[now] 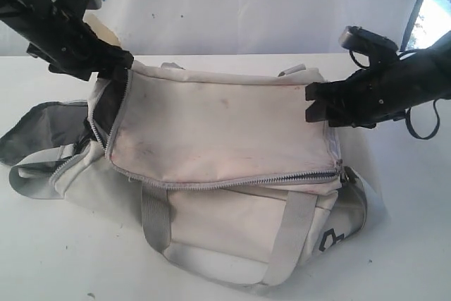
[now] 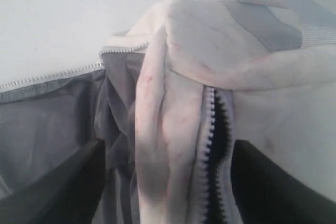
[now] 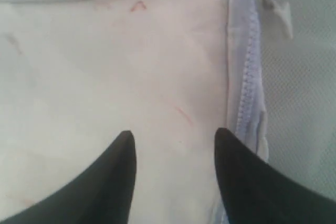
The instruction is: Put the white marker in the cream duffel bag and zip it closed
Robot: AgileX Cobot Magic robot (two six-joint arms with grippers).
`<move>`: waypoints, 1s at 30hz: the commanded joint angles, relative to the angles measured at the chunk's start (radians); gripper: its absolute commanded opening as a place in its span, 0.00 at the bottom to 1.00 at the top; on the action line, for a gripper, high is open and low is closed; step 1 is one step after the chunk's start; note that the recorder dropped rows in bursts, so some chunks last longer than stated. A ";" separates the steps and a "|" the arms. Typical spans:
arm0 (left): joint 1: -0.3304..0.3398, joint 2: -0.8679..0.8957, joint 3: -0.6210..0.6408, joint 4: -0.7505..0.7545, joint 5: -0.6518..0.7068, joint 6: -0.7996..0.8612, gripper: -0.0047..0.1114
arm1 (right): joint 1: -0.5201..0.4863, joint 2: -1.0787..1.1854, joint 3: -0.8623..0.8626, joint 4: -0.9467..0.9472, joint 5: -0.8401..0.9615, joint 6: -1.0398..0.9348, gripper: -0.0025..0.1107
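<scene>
Bag corner fold between left hand fingers.

A white table carries the cream duffel bag.

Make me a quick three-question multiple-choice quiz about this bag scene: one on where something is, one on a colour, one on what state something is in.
1. Where is the left gripper?
A. at the cream duffel bag's left end
B. on the front handle
C. off the table

2. What colour is the bag's lining?
A. red
B. dark grey
C. yellow

3. What state is the zipper along the front edge of the top flap in?
A. zipped shut
B. missing
C. unzipped, teeth apart

Answers: 1 A, the exterior view shows it at the flap's left corner. 2 B, the left wrist view shows dark grey fabric inside. 3 C, the flap's edge lies loose, with a gap below it.
</scene>
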 commanded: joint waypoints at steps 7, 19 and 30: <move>-0.004 -0.082 -0.032 -0.025 0.231 0.015 0.68 | -0.032 -0.066 -0.009 -0.393 0.408 0.095 0.39; -0.207 -0.077 -0.032 -0.159 0.191 0.171 0.68 | -0.032 -0.080 -0.009 -0.543 0.504 -0.258 0.34; -0.254 0.062 -0.032 -0.510 -0.056 0.141 0.68 | -0.021 -0.080 -0.005 -0.513 0.281 -0.397 0.34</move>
